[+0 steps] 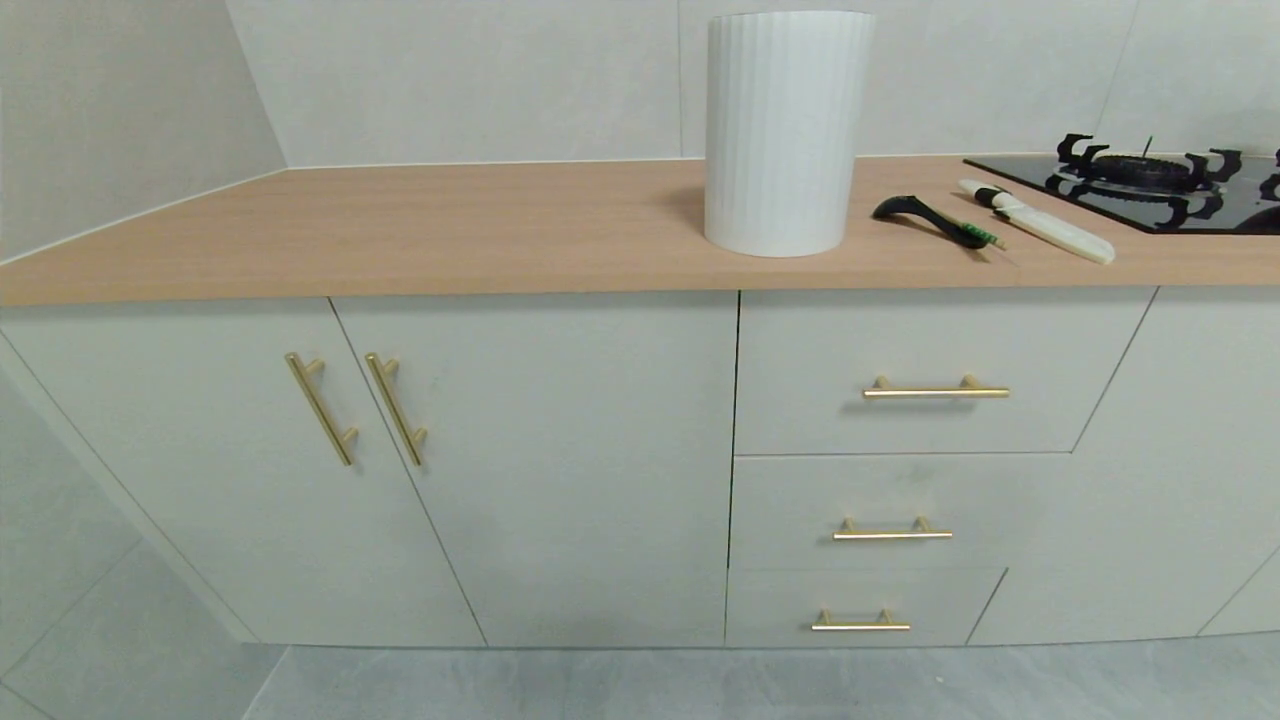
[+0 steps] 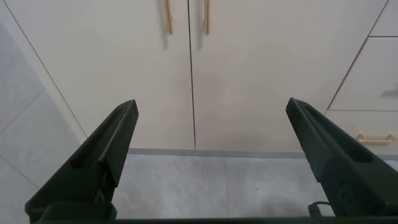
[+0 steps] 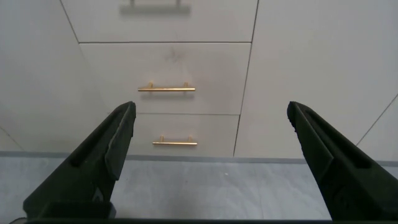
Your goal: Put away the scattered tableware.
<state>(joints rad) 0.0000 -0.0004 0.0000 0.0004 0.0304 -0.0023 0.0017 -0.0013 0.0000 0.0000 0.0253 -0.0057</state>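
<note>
Two utensils lie loose on the counter point(image 1: 450, 225) at the upper right of the head view: a black peeler point(image 1: 935, 218) and, just beside it toward the hob point(image 1: 1140, 185), a white knife point(image 1: 1040, 222). They are near each other but apart, both to the right of the tall ribbed white canister point(image 1: 782, 130) at upper centre. Neither is held, and the canister's inside is hidden. By my reading the task has not begun, and nothing has been put away yet. I cannot tell whether the canister or one of the three drawers point(image 1: 930, 345) at centre right is the intended home. All three drawers are shut, as are the two doors point(image 1: 400, 450) at centre left.

The left gripper point(image 2: 211, 107) has its fingers spread wide and empty, and faces the doors down near the floor. The right gripper point(image 3: 211, 109) is likewise spread and empty, and faces the lower drawers. Both sit well below the counter, so everything is left to do: raise an arm, take the peeler, stow it, then do the same for the knife.
</note>
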